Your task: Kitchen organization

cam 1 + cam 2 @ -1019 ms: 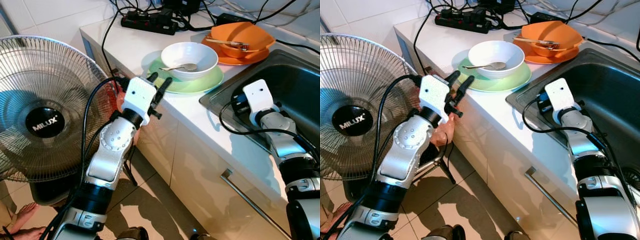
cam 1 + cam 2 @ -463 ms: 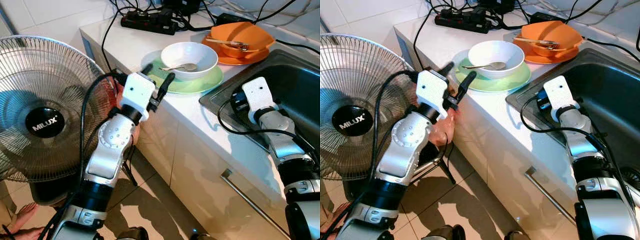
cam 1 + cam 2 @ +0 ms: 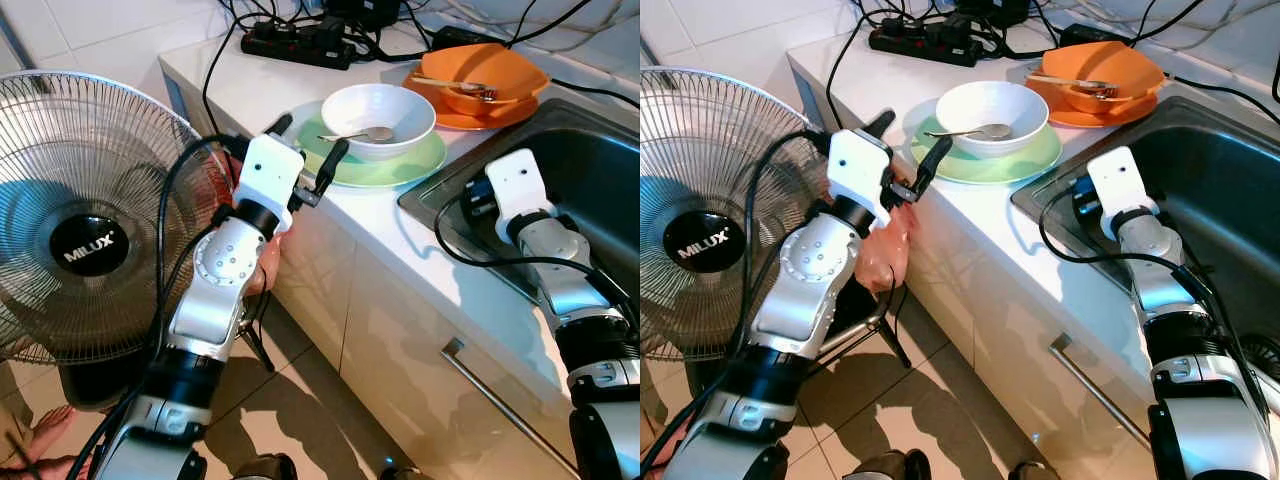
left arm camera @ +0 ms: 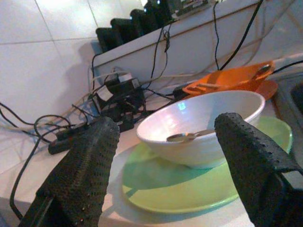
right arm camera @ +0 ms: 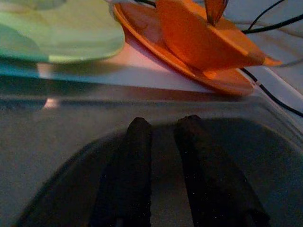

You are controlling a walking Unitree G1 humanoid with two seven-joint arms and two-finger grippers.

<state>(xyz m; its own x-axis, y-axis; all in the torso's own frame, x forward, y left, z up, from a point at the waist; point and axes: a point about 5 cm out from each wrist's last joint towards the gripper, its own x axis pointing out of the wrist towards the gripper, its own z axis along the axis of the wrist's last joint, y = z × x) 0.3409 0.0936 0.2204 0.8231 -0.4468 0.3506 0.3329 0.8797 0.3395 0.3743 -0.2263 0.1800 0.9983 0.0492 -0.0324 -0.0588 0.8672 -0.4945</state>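
Left wrist view, left gripper [image 4: 163, 156] fingers spread, facing white bowl [image 4: 201, 123]

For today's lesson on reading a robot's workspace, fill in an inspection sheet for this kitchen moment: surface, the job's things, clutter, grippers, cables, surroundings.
Surface: white counter with a steel sink set in on the robot's right.
Job's things: white bowl holding a spoon, on a green plate; orange bowl with cutlery in it, on an orange plate.
Clutter: pink plastic bag by the counter's edge.
Grippers: left gripper open, at the counter edge facing the green plate; right gripper fingers close together, inside the sink.
Cables: black power strip with tangled leads at the counter's back.
Surroundings: MILUX fan beside the counter; tiled floor.
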